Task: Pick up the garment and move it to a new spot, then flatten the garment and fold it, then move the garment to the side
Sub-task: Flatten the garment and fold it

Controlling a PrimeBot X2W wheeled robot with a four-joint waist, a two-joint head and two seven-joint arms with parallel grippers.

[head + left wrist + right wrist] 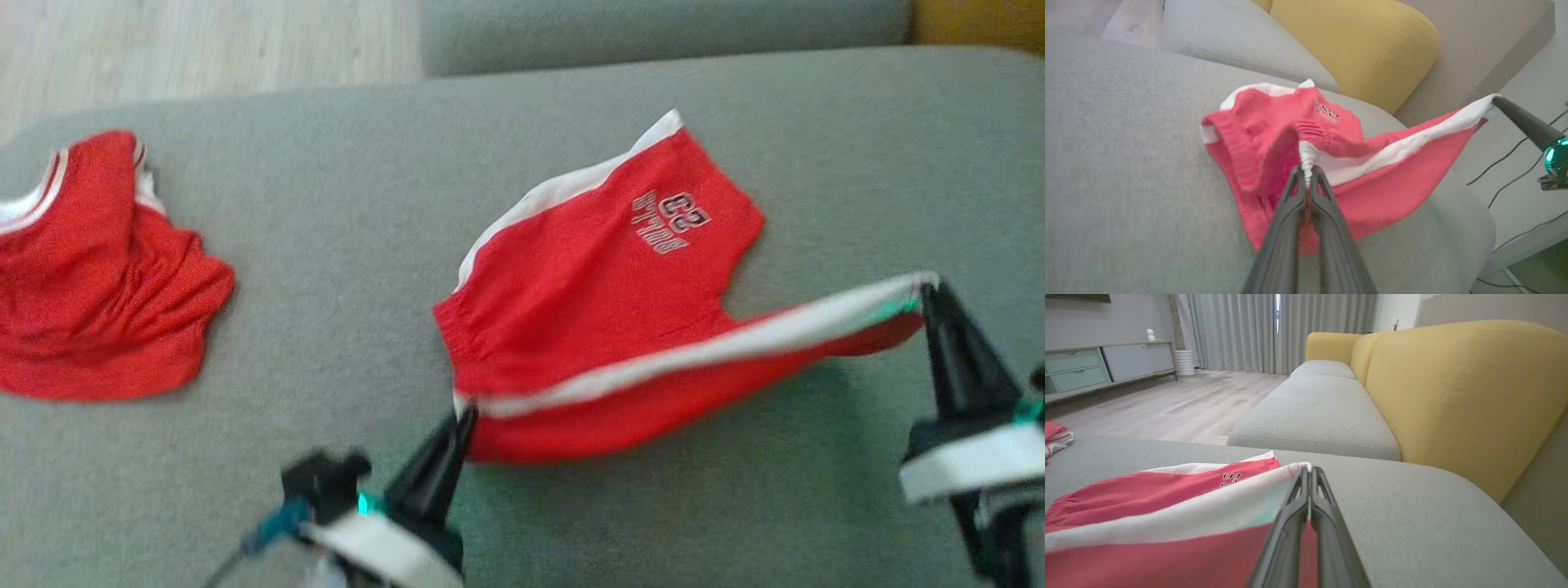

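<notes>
Nearest, over the grey cushion, the L end effector (462,418) was clamped shut on the gathered elastic waistband of the red shorts (588,278). Its dark tapered fingers were pressed together w/ a bunched white strip between the tips. At the cushion's right side, the R end effector (928,287) was pinched shut on the hem corner of one leg, at the end of the white side stripe. That leg was lifted off the cushion & pulled taut btwn the two; the stripe ran as a straight band w/ red fabric sagging below it.

The rest of the shorts lay flat on the middle of the grey cushion (343,229), a woven, matte fabric w/ rounded corners. The other leg pointed to the cushion's far side, w/ printed lettering & a number on it and a white stripe along its edge. At the cushion's left end a 2nd red garment (98,278) w/ white trim lay crumpled. Beyond the cushion's far edge: another grey seat pad (1314,416), a plump yellow backrest (1453,396), a pale wood-plank floor (1167,400), pleated grey curtains (1241,330).
</notes>
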